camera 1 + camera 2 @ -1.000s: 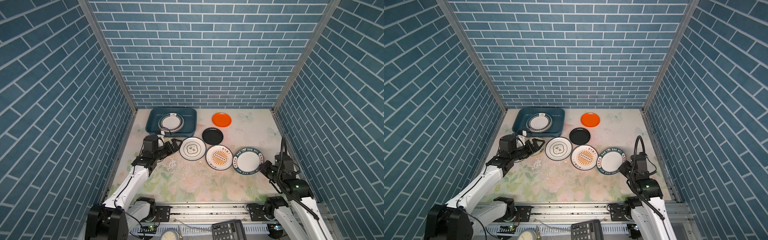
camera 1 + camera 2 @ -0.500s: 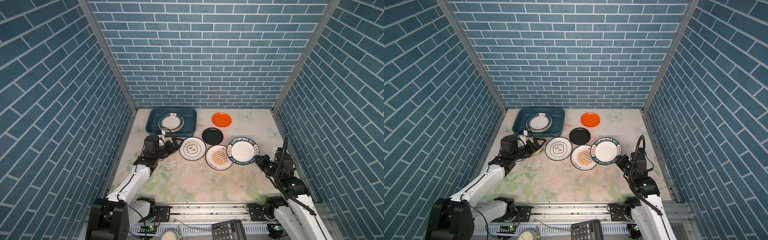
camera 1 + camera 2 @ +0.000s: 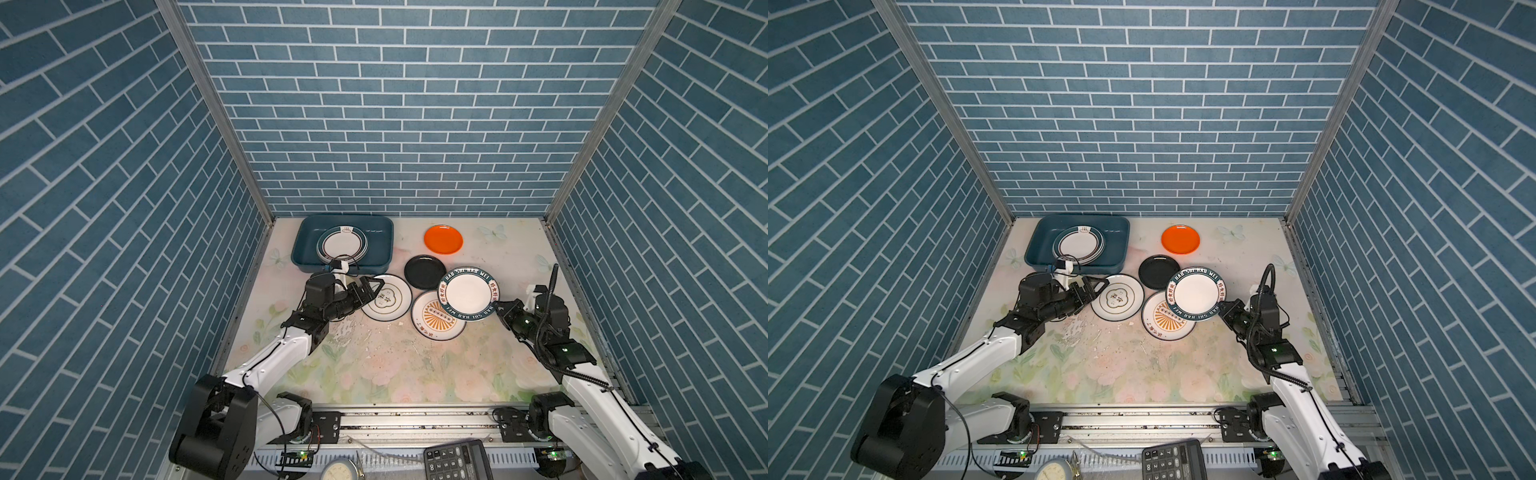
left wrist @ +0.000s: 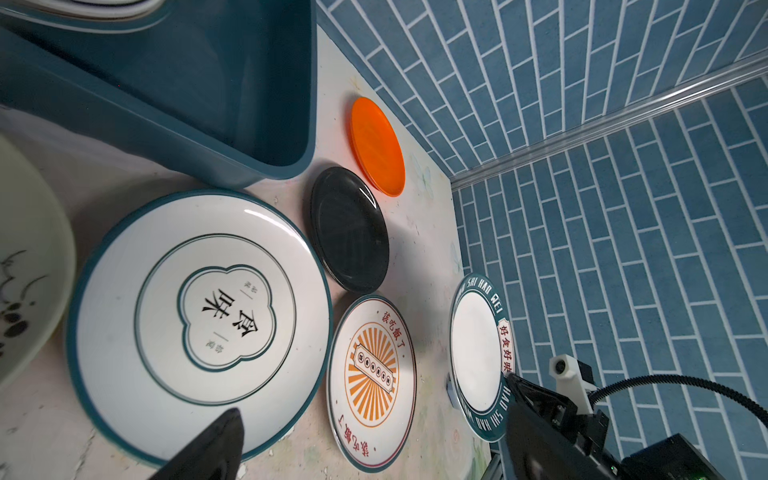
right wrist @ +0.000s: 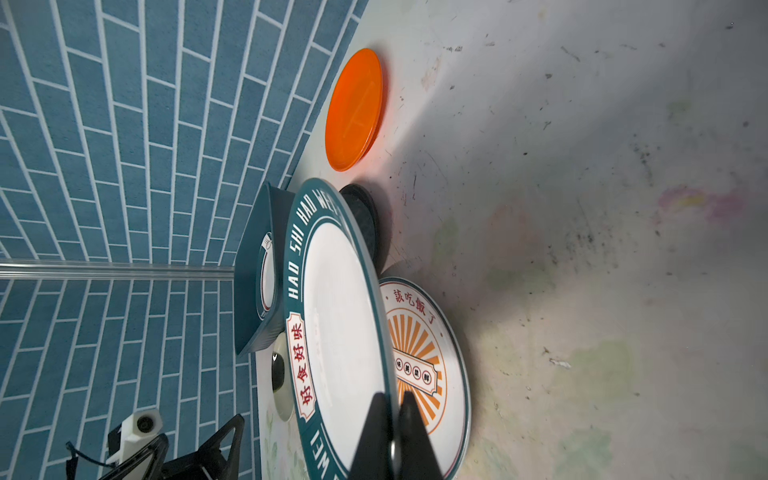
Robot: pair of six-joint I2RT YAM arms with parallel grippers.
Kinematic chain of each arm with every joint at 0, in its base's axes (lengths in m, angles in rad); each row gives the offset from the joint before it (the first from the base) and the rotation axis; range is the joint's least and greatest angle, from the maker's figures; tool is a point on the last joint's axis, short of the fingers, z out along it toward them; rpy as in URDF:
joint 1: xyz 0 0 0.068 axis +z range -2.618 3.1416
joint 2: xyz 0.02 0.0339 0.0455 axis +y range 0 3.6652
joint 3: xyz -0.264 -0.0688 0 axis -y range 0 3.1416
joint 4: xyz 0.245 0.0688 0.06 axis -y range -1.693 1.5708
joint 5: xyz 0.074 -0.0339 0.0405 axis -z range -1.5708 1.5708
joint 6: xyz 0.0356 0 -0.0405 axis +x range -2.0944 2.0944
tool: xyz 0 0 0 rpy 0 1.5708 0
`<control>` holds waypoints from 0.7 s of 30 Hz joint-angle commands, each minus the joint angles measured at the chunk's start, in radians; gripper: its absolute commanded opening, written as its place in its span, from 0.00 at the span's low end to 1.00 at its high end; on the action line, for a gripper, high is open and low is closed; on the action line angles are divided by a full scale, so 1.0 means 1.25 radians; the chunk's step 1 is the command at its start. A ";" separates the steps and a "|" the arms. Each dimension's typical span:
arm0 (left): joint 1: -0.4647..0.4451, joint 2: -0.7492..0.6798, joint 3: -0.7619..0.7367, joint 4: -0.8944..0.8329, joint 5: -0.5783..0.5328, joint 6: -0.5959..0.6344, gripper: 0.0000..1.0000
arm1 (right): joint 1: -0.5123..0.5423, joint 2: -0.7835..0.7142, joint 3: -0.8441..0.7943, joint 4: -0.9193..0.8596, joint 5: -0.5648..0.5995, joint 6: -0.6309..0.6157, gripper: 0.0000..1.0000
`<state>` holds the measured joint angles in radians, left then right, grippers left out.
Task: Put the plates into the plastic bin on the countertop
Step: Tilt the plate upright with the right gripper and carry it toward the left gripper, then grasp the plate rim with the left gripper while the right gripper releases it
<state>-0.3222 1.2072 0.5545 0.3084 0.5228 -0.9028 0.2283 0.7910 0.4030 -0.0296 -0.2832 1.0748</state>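
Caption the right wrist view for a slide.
Right gripper shut on the rim of the teal-rimmed HAO SHI HAO WEI plate, held over the sunburst plate, orange plate beyond.

Blue brick-patterned walls (image 3: 395,104) enclose the scene on three sides. At the near edge, a black calculator (image 3: 457,459) lies near a round white dial (image 3: 338,470), both just in front of a metal rail (image 3: 415,417).

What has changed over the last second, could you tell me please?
The right end effector, shut on the round teal-rimmed lettered plate, carried it leftward over the white orange-sunburst plate. The left end effector stayed open beside the white clover-motif plate; everything else kept its place.
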 commanded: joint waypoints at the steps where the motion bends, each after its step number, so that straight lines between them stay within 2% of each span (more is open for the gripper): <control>1: -0.018 0.019 0.021 0.075 0.002 -0.025 1.00 | 0.017 0.011 0.010 0.123 -0.017 0.034 0.00; 6: -0.053 0.061 0.065 0.078 -0.003 -0.019 0.99 | 0.036 0.027 0.009 0.155 -0.019 0.048 0.00; 12: -0.068 0.122 0.099 0.130 0.011 -0.047 0.99 | 0.061 0.032 -0.016 0.220 -0.050 0.115 0.00; 21: -0.110 0.180 0.178 0.135 0.017 -0.045 0.91 | 0.106 0.033 -0.039 0.252 -0.039 0.126 0.00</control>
<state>-0.4404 1.4220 0.7414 0.4477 0.5320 -0.9661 0.3439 0.8326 0.3641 0.1844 -0.3187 1.1820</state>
